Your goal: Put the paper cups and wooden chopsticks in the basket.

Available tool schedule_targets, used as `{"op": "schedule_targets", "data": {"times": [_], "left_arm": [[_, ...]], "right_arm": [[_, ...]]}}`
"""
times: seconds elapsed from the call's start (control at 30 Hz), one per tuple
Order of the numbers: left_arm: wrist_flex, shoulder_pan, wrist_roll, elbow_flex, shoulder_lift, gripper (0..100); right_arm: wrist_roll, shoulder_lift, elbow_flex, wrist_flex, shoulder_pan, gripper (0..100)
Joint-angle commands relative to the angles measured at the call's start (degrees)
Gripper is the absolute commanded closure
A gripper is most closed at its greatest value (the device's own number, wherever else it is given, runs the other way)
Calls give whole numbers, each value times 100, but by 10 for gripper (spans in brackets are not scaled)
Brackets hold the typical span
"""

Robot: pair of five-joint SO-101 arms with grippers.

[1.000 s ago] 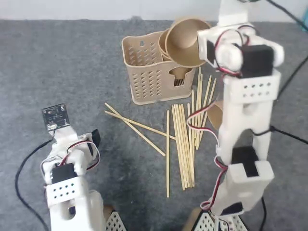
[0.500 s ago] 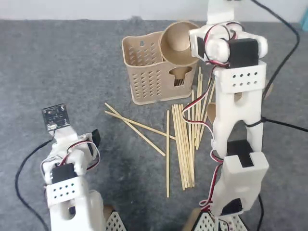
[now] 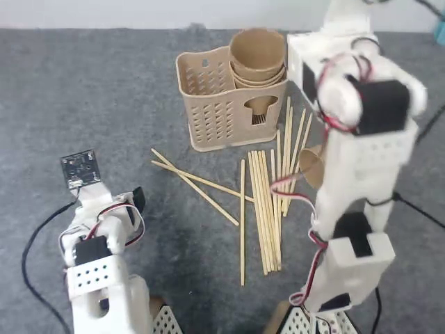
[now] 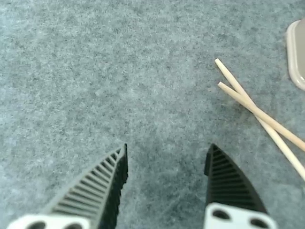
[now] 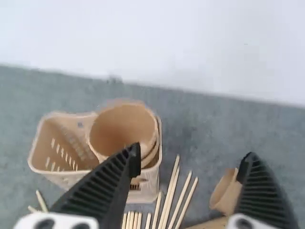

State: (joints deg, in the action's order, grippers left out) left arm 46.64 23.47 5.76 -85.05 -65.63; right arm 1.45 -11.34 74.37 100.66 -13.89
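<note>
Right gripper [image 5: 193, 151] and left gripper [image 4: 167, 152] both released, empty; fallen paper cup [image 3: 311, 165] judged light, crushable, grip rim gently; chopsticks [image 3: 266, 209] stiff, slippery, pinch mid-length.

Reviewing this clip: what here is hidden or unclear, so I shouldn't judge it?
High view: loose paper cup mostly behind the right arm; its pose is unclear.
High view: basket floor hidden by its walls and the stacked cups.
Right wrist view: chopsticks cut off by the picture's edge.
</note>
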Motion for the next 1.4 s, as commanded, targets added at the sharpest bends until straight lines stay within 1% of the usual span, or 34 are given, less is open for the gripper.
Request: {"op": "schedule_targets", "data": {"times": [0.0, 0.07, 0.1, 0.17, 0.2, 0.33, 0.43, 0.5, 0.6, 0.7, 0.8, 0.87, 0.97, 1.2, 1.37], "left_arm": [[-149, 9, -70, 13, -105, 746], [-149, 18, -70, 13, -105, 746], [-149, 26, -70, 13, -105, 746], [-149, 26, -70, 13, -105, 746], [-149, 26, -70, 13, -105, 746], [-149, 35, -70, 13, -105, 746], [-149, 35, -70, 13, -105, 746], [-149, 35, -70, 13, -105, 746], [-149, 35, -70, 13, -105, 746], [-149, 35, -70, 13, -105, 746], [-149, 35, -70, 13, -105, 746], [-149, 35, -70, 13, -105, 746], [-149, 35, -70, 13, -105, 746], [-149, 35, -70, 13, -105, 746], [-149, 35, -70, 13, -105, 746]], "right_arm": [[62, 716, -334, 259, -84, 869], [35, 1033, -985, 233, -136, 993], [62, 1182, -1319, 233, -136, 993], [62, 1499, -2013, 233, -136, 943], [70, 1657, -2356, 224, -101, 941], [62, 2290, -3745, 224, -84, 995], [26, 2774, -4897, 136, -75, 987], [18, 3037, -5644, -110, 84, 985], [18, 3336, -6708, -716, 558, 939], [-35, 3433, -7824, -1508, 1007, 826], [-642, 3398, -8993, -2510, 1209, 721], [-993, 3389, -9723, -3213, 1253, 680], [-1240, 3389, -10523, -4013, 1262, 667], [-1354, 3380, -11077, -4804, 1279, 667], [-2004, 3380, -11657, -5675, 1552, 668]]}}
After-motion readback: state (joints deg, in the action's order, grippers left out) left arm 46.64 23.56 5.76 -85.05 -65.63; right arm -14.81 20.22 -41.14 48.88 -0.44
